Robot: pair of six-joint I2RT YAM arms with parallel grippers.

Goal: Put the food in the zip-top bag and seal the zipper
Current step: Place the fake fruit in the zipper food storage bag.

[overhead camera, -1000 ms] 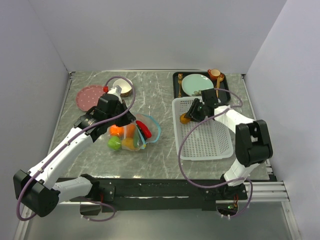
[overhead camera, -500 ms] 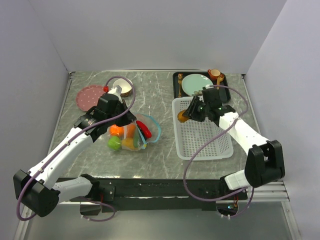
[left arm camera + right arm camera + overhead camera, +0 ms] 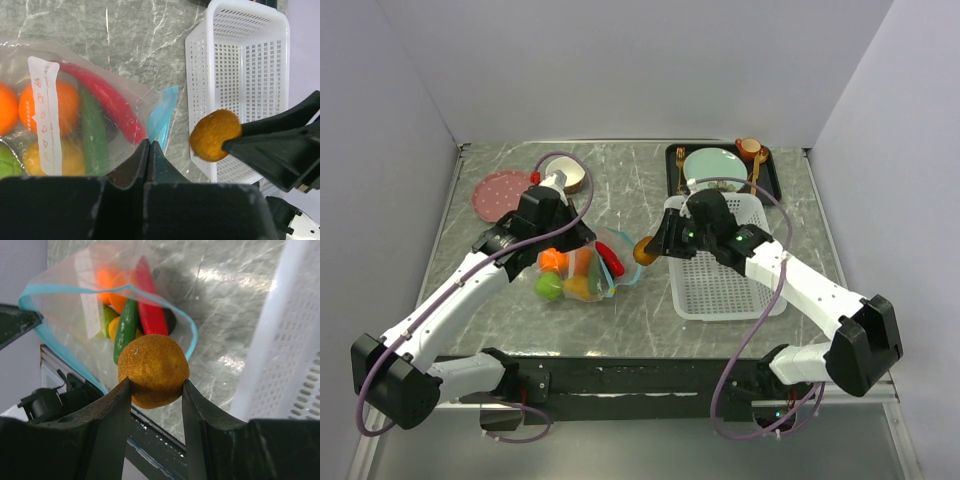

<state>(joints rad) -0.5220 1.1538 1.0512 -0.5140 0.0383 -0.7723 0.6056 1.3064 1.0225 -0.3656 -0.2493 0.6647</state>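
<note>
Marble tabletop [image 3: 640,185], right gripper [image 3: 650,249] outstretched leftward

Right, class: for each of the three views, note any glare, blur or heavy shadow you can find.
Top external: even, diffuse light, the zip-top bag sharp, no harsh shadows. Left wrist: the left gripper is a dark, unfocused mass in front. Right wrist: glare patches on the table, the white basket washed out and blurred, the yellow-brown fruit crisp.

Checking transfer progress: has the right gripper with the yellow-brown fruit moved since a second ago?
Yes. The right gripper, shut on the yellow-brown fruit, went left, from over the white basket to beyond its left rim, nearing the zip-top bag.
</note>
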